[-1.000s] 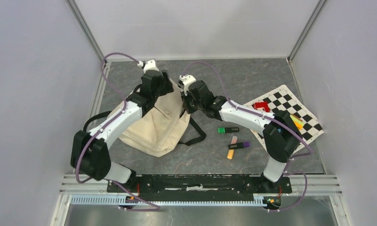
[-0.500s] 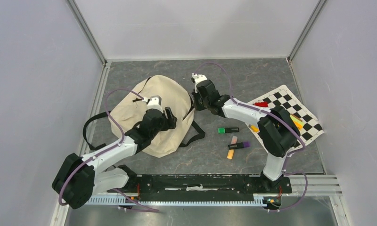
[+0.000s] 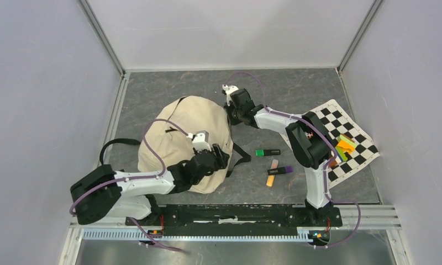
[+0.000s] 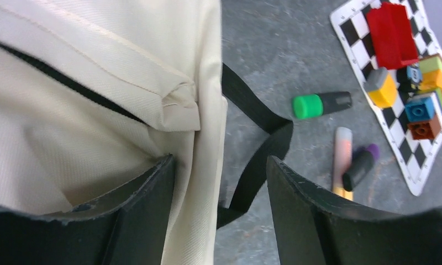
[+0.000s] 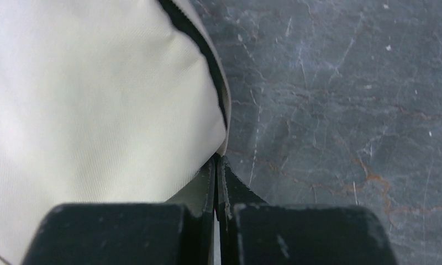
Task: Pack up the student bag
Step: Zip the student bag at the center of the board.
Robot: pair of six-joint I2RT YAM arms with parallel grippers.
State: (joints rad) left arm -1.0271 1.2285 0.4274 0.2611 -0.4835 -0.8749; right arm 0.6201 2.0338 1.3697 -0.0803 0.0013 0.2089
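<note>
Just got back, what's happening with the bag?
The right gripper is shut on the far right edge of the cream fabric backpack with black straps, which lies on the grey table. The left gripper is open, its jaws straddling the bag's near right edge. Three highlighter pens and coloured blocks on a checkerboard mat lie outside it.

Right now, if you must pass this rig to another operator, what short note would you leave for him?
Left gripper: open, its jaws on either side of the near right edge of the student bag.
Right gripper: shut on the bag's far right edge.
The bag lies on the table; I cannot tell whether it is unzipped.
Three highlighters lie on the table right of the bag; blocks sit on the checkered mat.
Done: nothing visibly packed.
To do: open the bag and put the items in.
</note>
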